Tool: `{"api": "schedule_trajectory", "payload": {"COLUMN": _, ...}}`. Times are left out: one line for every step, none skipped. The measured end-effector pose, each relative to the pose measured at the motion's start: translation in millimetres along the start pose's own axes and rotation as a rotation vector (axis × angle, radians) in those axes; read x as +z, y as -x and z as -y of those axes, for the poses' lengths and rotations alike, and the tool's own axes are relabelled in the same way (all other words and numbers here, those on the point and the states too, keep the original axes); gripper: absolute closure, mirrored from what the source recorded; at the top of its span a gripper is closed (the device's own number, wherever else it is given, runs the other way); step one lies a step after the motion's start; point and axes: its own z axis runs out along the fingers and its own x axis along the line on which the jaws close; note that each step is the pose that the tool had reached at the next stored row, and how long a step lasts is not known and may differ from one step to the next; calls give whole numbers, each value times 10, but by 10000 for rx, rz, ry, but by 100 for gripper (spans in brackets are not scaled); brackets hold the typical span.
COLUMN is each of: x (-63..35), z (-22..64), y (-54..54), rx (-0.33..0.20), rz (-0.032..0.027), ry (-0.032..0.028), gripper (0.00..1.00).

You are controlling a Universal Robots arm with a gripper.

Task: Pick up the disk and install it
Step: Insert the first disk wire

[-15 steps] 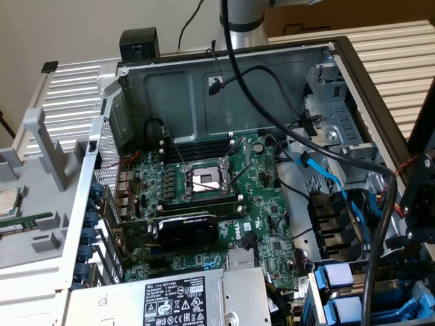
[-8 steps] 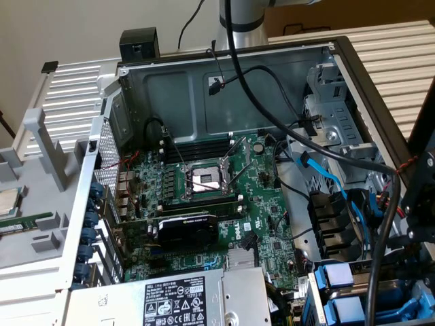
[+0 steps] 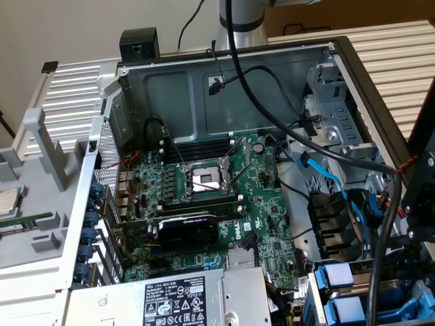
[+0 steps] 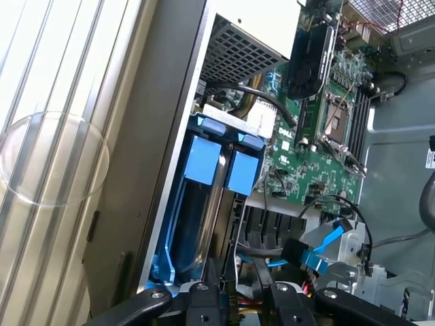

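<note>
Two bright blue carriers with pale blue tabs stand side by side in the drive bay at the case's corner. They show again at the exterior view's lower right. A silver metal edge runs between them. I cannot tell which of the two holds the disk. My gripper hovers over the carriers' far ends, at the exterior view's right edge. Its dark fingers stand apart, and only cables show in the gap.
The open computer case holds a green motherboard, a bare processor socket, a black graphics card and a grey power supply. Black cables and a blue ribbon cable cross near the bay. A white ribbed panel lies outside the case.
</note>
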Motion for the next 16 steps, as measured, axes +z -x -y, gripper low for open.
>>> {"api": "schedule_trajectory", "payload": {"x": -2, "z": 6, "y": -1, "rx": 5, "rz": 1, "ry": 9, "gripper": 68}}
{"api": "schedule_trajectory", "payload": {"x": -2, "z": 14, "y": -3, "rx": 11, "rz": 4, "ry": 17, "gripper": 68}}
{"api": "schedule_trajectory", "payload": {"x": -3, "z": 24, "y": -6, "rx": 18, "rz": 10, "ry": 30, "gripper": 68}}
{"api": "schedule_trajectory", "payload": {"x": -3, "z": 27, "y": -6, "rx": 25, "rz": 13, "ry": 42, "gripper": 68}}
{"api": "schedule_trajectory", "payload": {"x": -3, "z": 27, "y": -6, "rx": 37, "rz": 19, "ry": 58, "gripper": 68}}
{"api": "schedule_trajectory", "payload": {"x": -2, "z": 27, "y": -7, "rx": 49, "rz": 25, "ry": 79, "gripper": 68}}
{"api": "schedule_trajectory", "payload": {"x": 0, "z": 28, "y": -8, "rx": 60, "rz": 30, "ry": 99, "gripper": 68}}
{"api": "schedule_trajectory", "payload": {"x": 3, "z": 28, "y": -10, "rx": 71, "rz": 37, "ry": 120, "gripper": 68}}
{"api": "schedule_trajectory", "payload": {"x": 5, "z": 28, "y": -11, "rx": 84, "rz": 41, "ry": 142, "gripper": 68}}
{"api": "schedule_trajectory", "payload": {"x": 7, "z": 28, "y": -13, "rx": 96, "rz": 48, "ry": 162, "gripper": 68}}
{"api": "schedule_trajectory", "payload": {"x": 11, "z": 28, "y": -14, "rx": 107, "rz": 55, "ry": 181, "gripper": 68}}
{"api": "schedule_trajectory", "payload": {"x": 13, "z": 28, "y": -15, "rx": 117, "rz": 60, "ry": 198, "gripper": 68}}
{"api": "schedule_trajectory", "payload": {"x": 15, "z": 29, "y": -16, "rx": 125, "rz": 65, "ry": 213, "gripper": 68}}
{"api": "schedule_trajectory", "payload": {"x": 17, "z": 29, "y": -15, "rx": 132, "rz": 70, "ry": 224, "gripper": 68}}
{"api": "schedule_trajectory", "payload": {"x": 18, "z": 29, "y": -13, "rx": 136, "rz": 72, "ry": 231, "gripper": 68}}
{"api": "schedule_trajectory", "payload": {"x": 20, "z": 31, "y": -9, "rx": 138, "rz": 72, "ry": 234, "gripper": 68}}
